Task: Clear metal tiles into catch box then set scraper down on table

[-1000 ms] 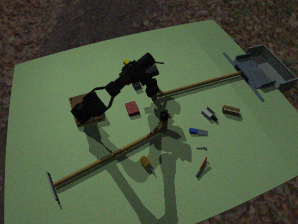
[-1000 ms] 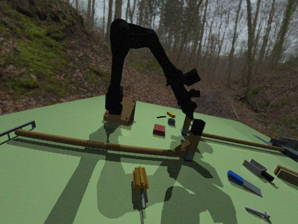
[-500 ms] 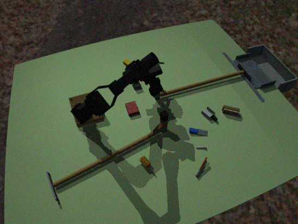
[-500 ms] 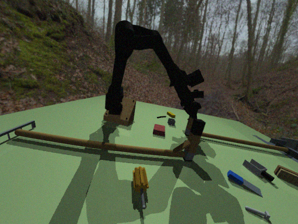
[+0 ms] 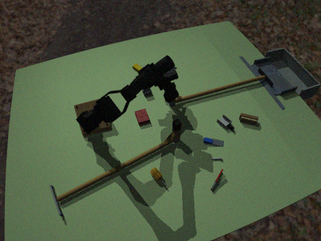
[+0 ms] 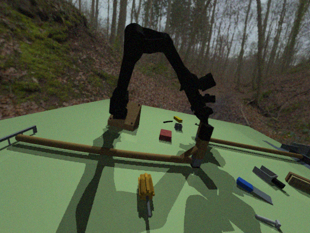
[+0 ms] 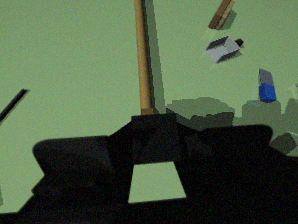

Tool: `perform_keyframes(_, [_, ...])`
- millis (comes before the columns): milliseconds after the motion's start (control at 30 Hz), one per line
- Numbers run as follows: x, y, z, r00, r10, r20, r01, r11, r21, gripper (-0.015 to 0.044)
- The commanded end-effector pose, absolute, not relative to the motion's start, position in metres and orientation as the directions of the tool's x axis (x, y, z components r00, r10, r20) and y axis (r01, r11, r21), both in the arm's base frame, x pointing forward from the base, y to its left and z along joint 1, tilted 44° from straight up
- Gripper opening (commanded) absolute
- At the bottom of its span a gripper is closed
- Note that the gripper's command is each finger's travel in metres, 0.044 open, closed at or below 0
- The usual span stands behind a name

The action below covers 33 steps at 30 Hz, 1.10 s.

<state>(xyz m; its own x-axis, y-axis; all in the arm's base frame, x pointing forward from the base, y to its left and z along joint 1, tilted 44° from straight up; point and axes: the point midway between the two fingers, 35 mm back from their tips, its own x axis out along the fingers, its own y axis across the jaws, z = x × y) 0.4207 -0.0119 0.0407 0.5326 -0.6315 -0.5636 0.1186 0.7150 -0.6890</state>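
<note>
The long wooden-handled scraper (image 5: 219, 88) (image 6: 254, 147) (image 7: 144, 60) reaches from my gripper to the grey steel plate at the right in the top view. My gripper (image 5: 173, 99) (image 7: 149, 122) is shut on the scraper's grip at the near end, low over the table. The scraper's dark head is at the near part of the steel plate (image 5: 279, 81). The grey catch box (image 5: 303, 67) adjoins the plate's far end. I cannot make out separate metal tiles on the plate or in the box. In the exterior view the fingertips are largely hidden behind another tool's post.
A second long-handled tool (image 5: 91, 182) (image 6: 70, 147) lies nearer the exterior camera. A red block (image 5: 142, 116) (image 6: 165, 134) lies near the arm's base. A yellow-handled screwdriver (image 5: 156, 173), blue-handled scraper (image 5: 208, 141), small scoop (image 5: 225, 120) and brown brush (image 5: 248, 117) lie around.
</note>
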Motion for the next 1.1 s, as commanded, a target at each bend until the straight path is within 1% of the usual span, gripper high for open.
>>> perform_keyframes(0, [0.428, -0.011, 0.044, 0.541, -0.627, -0.56, 0.121, 0.718, -0.686, 0.0])
perform_keyframes(1067, [0.459, -0.012, 0.044, 0.542, -0.627, -0.559, 0.123, 0.718, -0.686, 0.0])
